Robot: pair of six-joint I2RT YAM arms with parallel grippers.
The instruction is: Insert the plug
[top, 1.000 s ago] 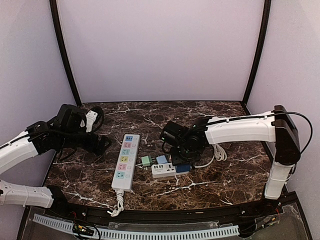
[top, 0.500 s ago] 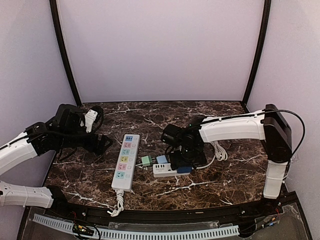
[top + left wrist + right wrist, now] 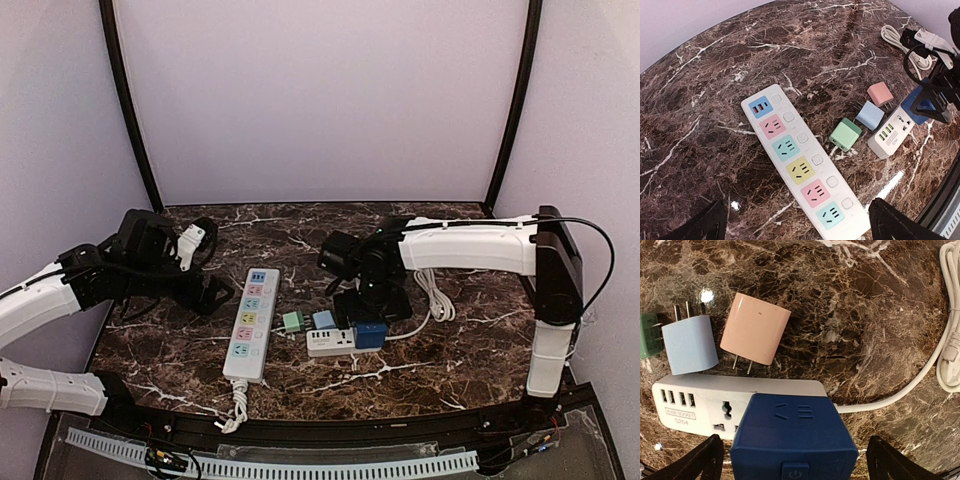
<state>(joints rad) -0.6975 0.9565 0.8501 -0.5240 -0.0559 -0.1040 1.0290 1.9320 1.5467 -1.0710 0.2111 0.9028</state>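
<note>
- Two jaws of the right gripper (image 3: pixel 372 303) had swung wide apart within the last second, letting go of the blue plug (image 3: pixel 792 435).
- Unheld, the blue plug sat pressed into the right end of the small white socket block (image 3: pixel 695 392). Insertion looked complete.
- The left gripper (image 3: pixel 207 292) stayed spread and empty, left of the long power strip (image 3: pixel 800 167).
- A pink adapter (image 3: pixel 755 328) lay loose just beside the block.

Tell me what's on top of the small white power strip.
A dark blue adapter sits on the right half of the white power strip. The USB ports and one socket lie bare. Its prongs and whatever is beneath it are hidden.
</note>
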